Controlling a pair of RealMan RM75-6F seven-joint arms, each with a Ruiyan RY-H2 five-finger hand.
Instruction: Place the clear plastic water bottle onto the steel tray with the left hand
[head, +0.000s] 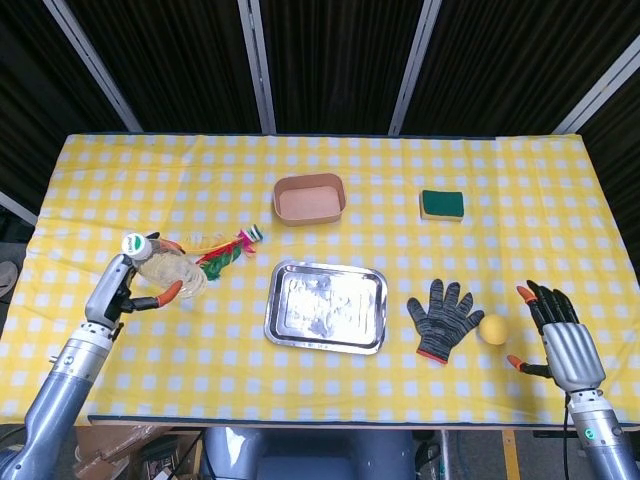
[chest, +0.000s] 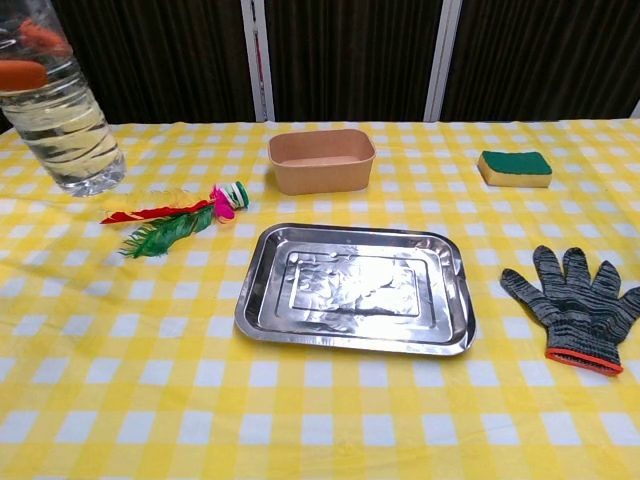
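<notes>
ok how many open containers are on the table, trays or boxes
2: the steel tray at the table's middle, and the brown box behind it toward the far edge. Both look empty. None seems hidden.

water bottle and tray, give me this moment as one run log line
left hand: grips water bottle, off to the left | steel tray: bare | right hand: open, beside yellow ball | bottle not yet placed

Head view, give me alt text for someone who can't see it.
The left hand holds a clear plastic water bottle over the yellow checked table's left side, apart from the bare steel tray at centre. The right hand hovers open at the right edge, near a grey glove and a yellow ball.
</notes>
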